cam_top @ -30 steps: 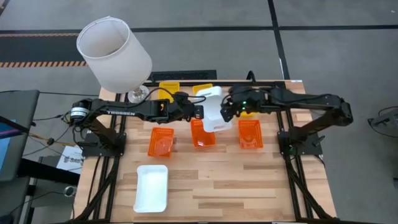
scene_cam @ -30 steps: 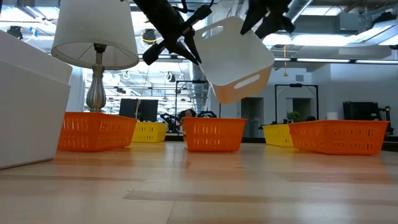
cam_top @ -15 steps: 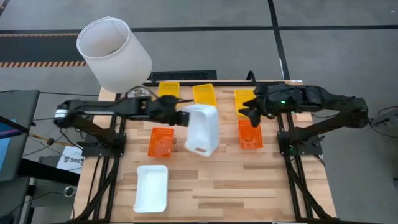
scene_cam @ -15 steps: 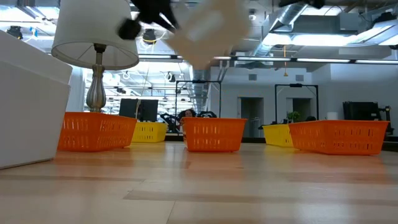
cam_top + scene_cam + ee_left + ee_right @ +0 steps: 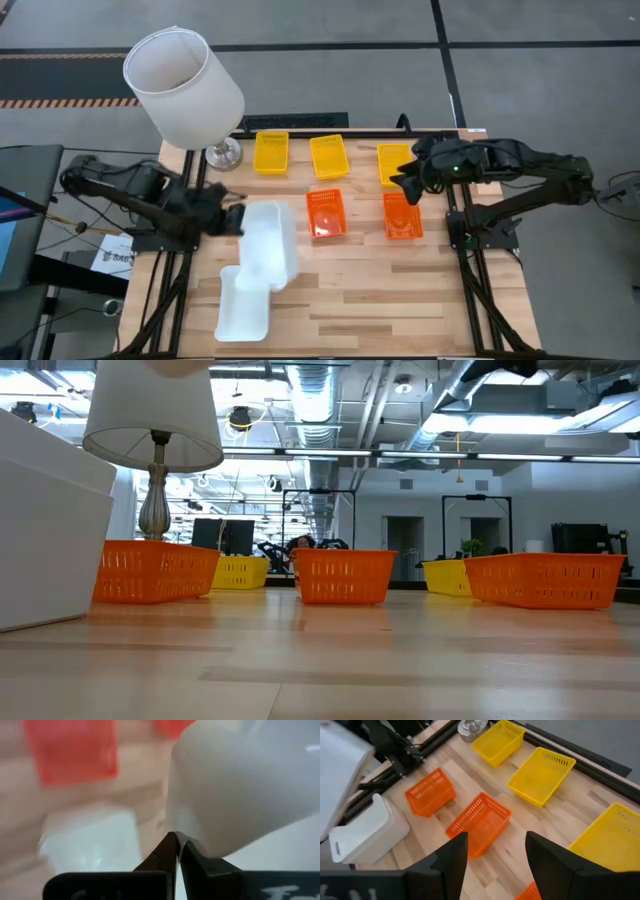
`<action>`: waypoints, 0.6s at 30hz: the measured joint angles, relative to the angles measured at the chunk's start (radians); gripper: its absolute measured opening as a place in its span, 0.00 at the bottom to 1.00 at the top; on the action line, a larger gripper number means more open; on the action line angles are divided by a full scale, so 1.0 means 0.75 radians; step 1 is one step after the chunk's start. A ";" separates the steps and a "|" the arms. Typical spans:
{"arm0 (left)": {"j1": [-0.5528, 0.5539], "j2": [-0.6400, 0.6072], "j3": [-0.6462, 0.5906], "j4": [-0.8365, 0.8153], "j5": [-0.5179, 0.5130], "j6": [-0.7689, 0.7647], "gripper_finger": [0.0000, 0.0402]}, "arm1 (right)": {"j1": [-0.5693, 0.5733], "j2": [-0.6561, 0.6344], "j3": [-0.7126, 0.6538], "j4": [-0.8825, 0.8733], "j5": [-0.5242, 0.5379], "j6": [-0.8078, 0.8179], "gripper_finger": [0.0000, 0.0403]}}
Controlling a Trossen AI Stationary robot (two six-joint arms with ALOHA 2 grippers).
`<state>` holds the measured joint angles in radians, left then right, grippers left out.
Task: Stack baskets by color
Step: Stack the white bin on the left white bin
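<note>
My left gripper [image 5: 237,220] is shut on a white basket [image 5: 270,243], held in the air over the table's left half. Under it, near the front edge, a second white basket [image 5: 243,305] rests on its base. In the high view the held basket covers the left orange basket [image 5: 430,792]. Two more orange baskets [image 5: 325,213] [image 5: 402,217] sit in the middle row. Three yellow baskets [image 5: 271,152] [image 5: 330,156] [image 5: 393,163] line the far edge. My right gripper [image 5: 492,855] hangs open and empty over the right side [image 5: 405,185]. My left gripper pinches the white basket's wall at its edge [image 5: 184,839] between its two shut fingers [image 5: 167,851]. The fingers come from the table's left, slanting down. The basket is lifted clear and tilted, above the white basket on the table.
A lamp with a big white shade [image 5: 183,85] stands on its metal foot [image 5: 222,153] at the far left corner. The near right part of the wooden table [image 5: 400,300] is bare. My left arm [image 5: 390,740] reaches in from the left edge.
My left gripper has swung the white basket from above the middle orange basket toward the table's left and near edges, rolling and tipping it on the way. My right gripper has drawn back from that basket toward the right edge and stayed open.
</note>
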<state>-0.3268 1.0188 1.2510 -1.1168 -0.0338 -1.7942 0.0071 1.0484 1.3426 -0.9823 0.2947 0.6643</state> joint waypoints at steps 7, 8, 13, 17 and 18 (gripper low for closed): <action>-0.263 0.056 0.000 -0.066 0.037 -0.227 0.00 | 0.001 0.067 -0.001 -0.001 -0.006 -0.002 0.53; -0.298 0.072 -0.001 -0.066 0.040 -0.251 0.00 | 0.001 0.074 -0.001 0.000 -0.007 -0.002 0.53; -0.431 0.170 -0.001 -0.102 0.073 -0.331 0.00 | 0.001 0.095 -0.002 0.000 -0.011 -0.002 0.52; -0.498 0.232 -0.001 -0.144 0.097 -0.373 0.00 | 0.001 0.093 -0.002 0.005 -0.011 0.001 0.52; -0.505 0.244 -0.001 -0.158 0.098 -0.377 0.00 | 0.001 0.094 -0.002 0.004 -0.011 0.001 0.52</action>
<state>-0.7057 1.2020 1.2503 -1.2355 0.0395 -2.0769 0.0074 1.1187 1.3415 -0.9794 0.2861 0.6651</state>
